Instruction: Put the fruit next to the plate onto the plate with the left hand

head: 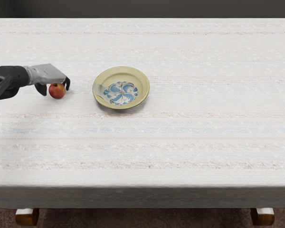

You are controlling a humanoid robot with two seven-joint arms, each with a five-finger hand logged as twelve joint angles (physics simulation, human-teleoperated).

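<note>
A small red-and-yellow apple [57, 90] rests on the tablecloth to the left of the plate [140, 81]. The plate is pale yellow with a blue and white pattern in its middle, and nothing lies on it. My left hand [54, 87] reaches in from the left edge and hovers right over the apple. Its dark thumb hangs down on the apple's left and a finger [66, 84] on its right. The fingers straddle the fruit but are not closed on it. The right arm does not show.
The table is covered by a white striped cloth [180, 142]. Its front edge runs along the bottom of the view, with two wooden feet below. A gap of about one apple's width separates apple and plate.
</note>
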